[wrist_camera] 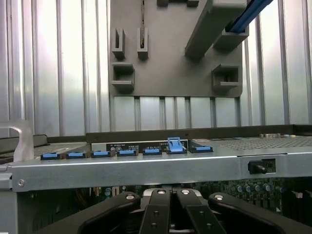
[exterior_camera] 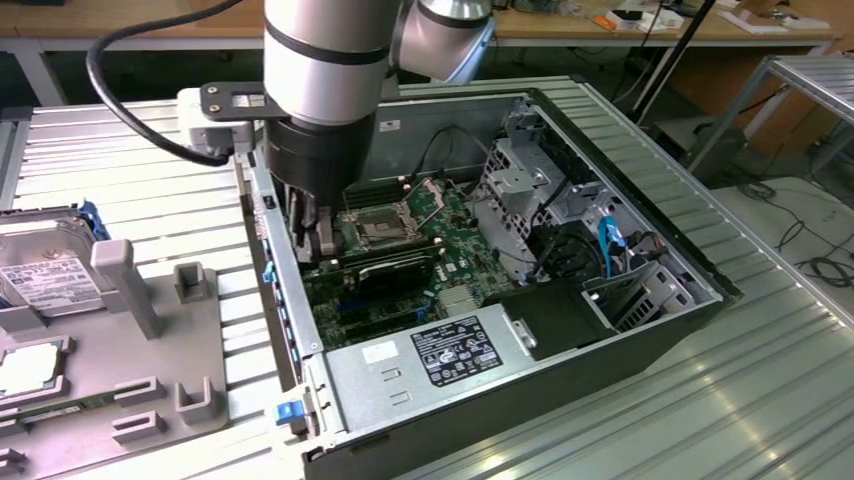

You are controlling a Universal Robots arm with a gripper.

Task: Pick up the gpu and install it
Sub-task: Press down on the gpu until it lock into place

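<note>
Showing, exterior view: the arm reaches into an open computer case (exterior_camera: pixel 641 240) on a ribbed metal bench (exterior_camera: pixel 787 400).
GPU: the gpu (exterior_camera: pixel 390 272), a flat card with a black face, lies across the green motherboard (exterior_camera: pixel 447 215), just beside the gripper (exterior_camera: pixel 310 235).
Wrist view: the gripper (wrist_camera: pixel 170 209) has its black jaws together, beside the case's rear wall with blue slot clips (wrist_camera: pixel 126 153).
</note>
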